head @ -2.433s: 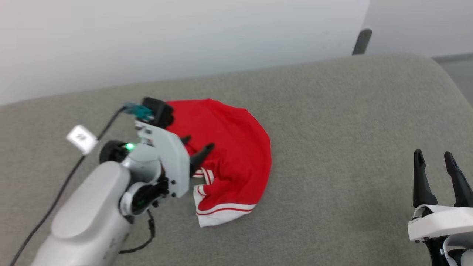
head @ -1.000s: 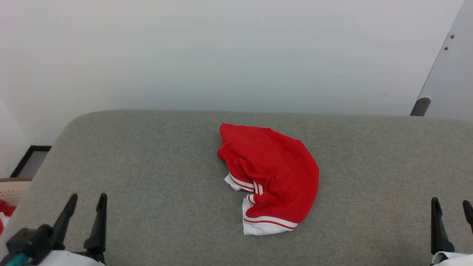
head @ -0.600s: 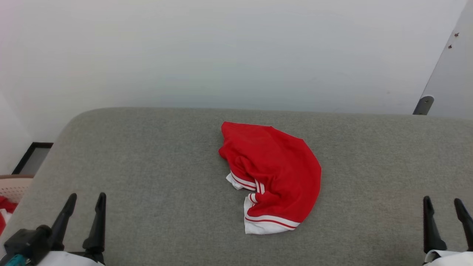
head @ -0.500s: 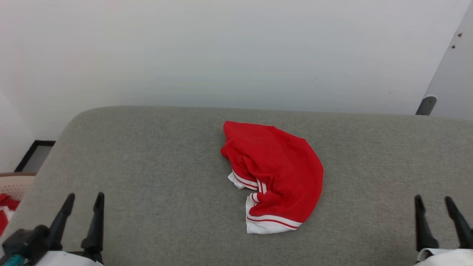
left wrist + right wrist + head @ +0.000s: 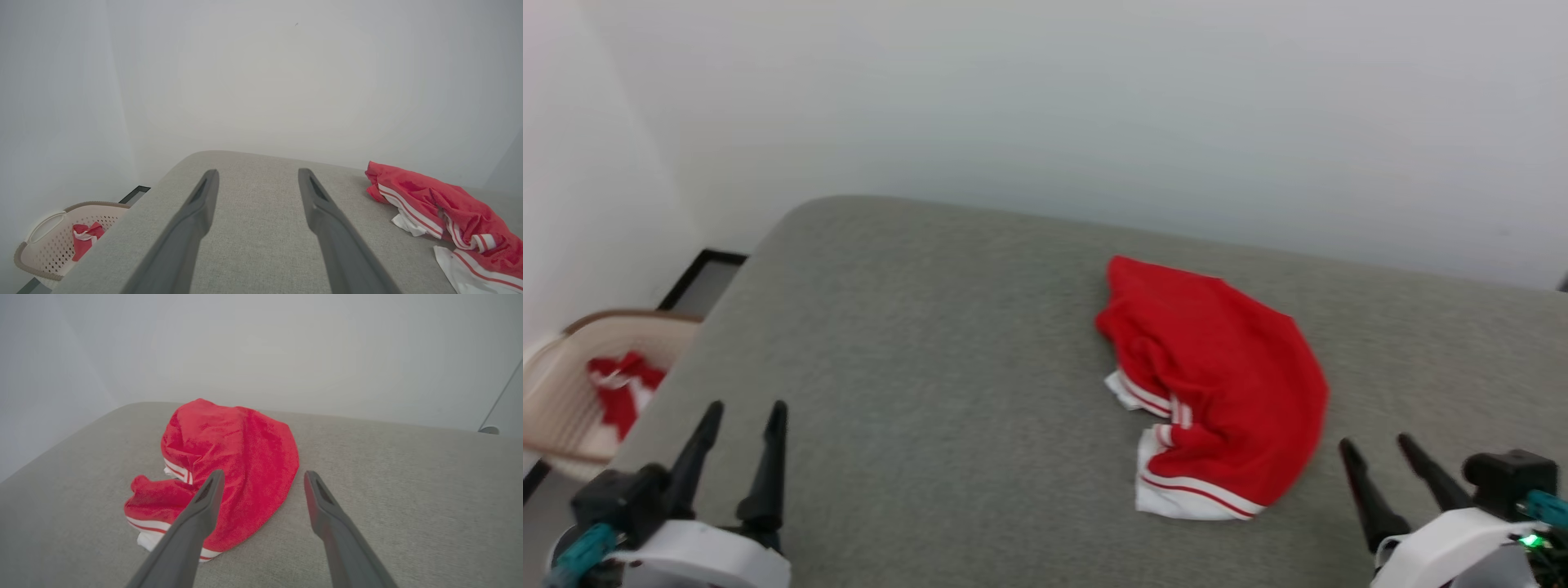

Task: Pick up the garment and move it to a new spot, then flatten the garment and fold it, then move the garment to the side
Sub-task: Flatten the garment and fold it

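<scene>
As seen from the head view, the garment [image 5: 1225, 367] lies crumpled on the grey padded surface [image 5: 931, 327], right of centre, red fabric uppermost, with its white, red-striped trim along the near edge. The left gripper [image 5: 747, 406] sits at the lower left, fingers spread and holding nothing, well apart from the garment. The right gripper [image 5: 1374, 442] sits at the lower right, fingers likewise spread and empty, near the garment's right edge. A beige basket [image 5: 564, 392] holding a red-white cloth [image 5: 625, 388] stands beyond the surface's left end.

From the left wrist view, the left gripper [image 5: 258, 171] shows both fingers parted over bare surface. The garment [image 5: 449, 204] lies to the right, clear of the fingers. The basket [image 5: 53, 245] appears at the lower left.

From the right wrist view, the right gripper [image 5: 264, 473] shows both fingers parted with nothing between them. The garment [image 5: 241, 457] lies ahead and to the left. One finger overlaps the red fabric here; contact cannot be confirmed from this angle.
</scene>
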